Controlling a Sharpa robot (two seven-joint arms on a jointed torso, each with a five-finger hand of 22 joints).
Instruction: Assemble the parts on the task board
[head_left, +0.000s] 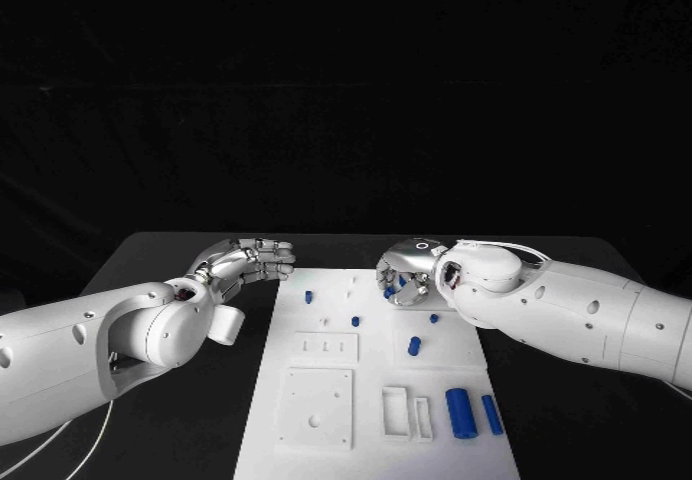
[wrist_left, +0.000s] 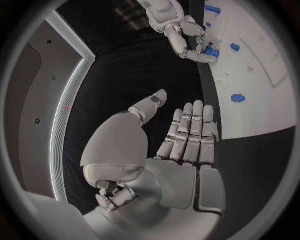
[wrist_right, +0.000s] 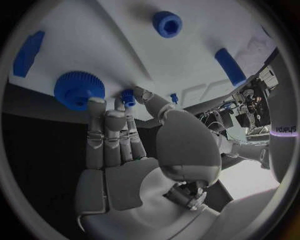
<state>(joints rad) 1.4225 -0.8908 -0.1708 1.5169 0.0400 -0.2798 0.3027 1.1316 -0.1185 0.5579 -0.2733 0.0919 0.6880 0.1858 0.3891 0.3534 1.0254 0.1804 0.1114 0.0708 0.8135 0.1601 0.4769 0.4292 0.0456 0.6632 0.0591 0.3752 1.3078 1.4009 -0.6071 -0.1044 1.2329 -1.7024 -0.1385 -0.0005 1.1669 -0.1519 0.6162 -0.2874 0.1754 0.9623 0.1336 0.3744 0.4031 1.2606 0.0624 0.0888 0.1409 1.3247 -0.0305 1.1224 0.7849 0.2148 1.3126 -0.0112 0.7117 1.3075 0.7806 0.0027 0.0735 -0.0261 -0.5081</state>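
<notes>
In the head view, the white task board (head_left: 378, 400) lies lengthwise on the matte black table (head_left: 159, 260), a flat plate with shallow rectangular recesses and two narrow upright frames near its close end. Small blue parts sit on it: a short peg (head_left: 309, 296) near the far left, a stubby one (head_left: 355, 321) further in, a rounded cylinder (head_left: 414, 345) at the middle, and two longer smooth cylinders (head_left: 460, 413) side by side at the near right. The left hand (head_left: 248, 262), polished silver, hovers just beside the board's far left edge, fingers held nearly straight with nothing in them. The right hand (head_left: 408, 272) is over the board's far right part, fingers bent down around something blue (head_left: 389, 291).

In the left wrist view, the left hand (wrist_left: 181, 145) shows a flat palm, fingers straight and close together, thumb apart, holding nothing. Beyond it the right hand (wrist_left: 187, 40) touches a blue part (wrist_left: 211, 51) at the board's edge.

In the right wrist view, the right hand (wrist_right: 131, 150) pinches a small ridged blue gear (wrist_right: 129, 98) between thumb and fingertip. Just beside it lies a larger toothed blue gear (wrist_right: 79, 90); a blue ring with a hexagonal hole (wrist_right: 167, 23) and a smooth blue bar (wrist_right: 230, 66) rest further off on the board.
</notes>
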